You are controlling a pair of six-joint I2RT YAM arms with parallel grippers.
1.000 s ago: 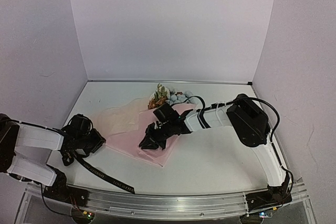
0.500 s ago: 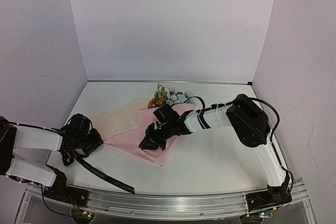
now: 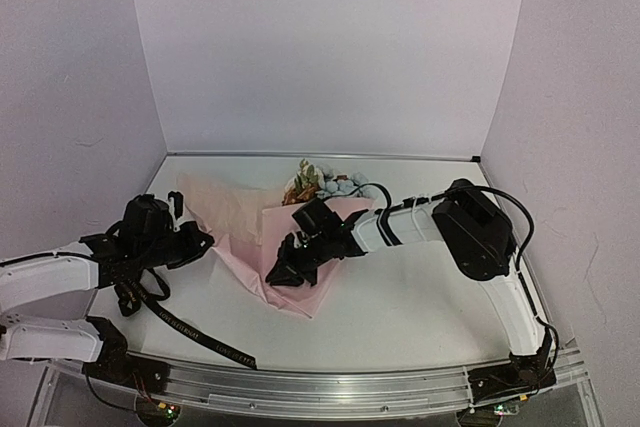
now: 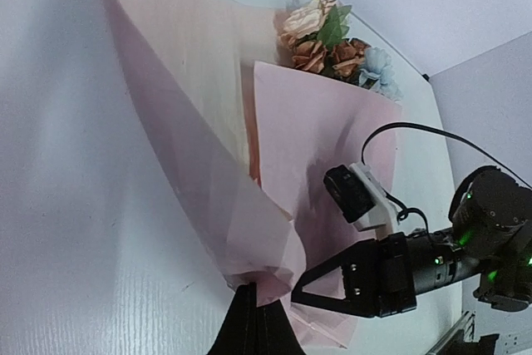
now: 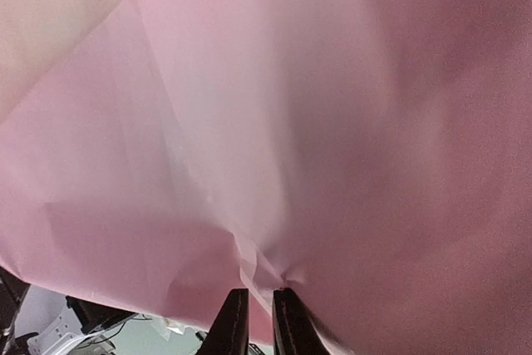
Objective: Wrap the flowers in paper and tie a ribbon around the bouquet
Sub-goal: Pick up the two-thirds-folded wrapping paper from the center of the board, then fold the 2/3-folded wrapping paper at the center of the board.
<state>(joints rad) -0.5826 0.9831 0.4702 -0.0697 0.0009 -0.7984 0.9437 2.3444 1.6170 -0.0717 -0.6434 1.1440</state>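
Paper [image 3: 235, 217] lies on the table [image 3: 420, 297], and both my grippers pinch it. My left gripper [image 4: 253, 315] has its jaws closed on the paper's left edge, holding that flap up off the table as a slanted wall. My right gripper [image 3: 281, 272] is clamped on the folded part near its narrow near end. At the far end the flowers [image 3: 322, 184] poke out. Beside my left arm lies the ribbon [image 3: 195, 331], apart from the paper.
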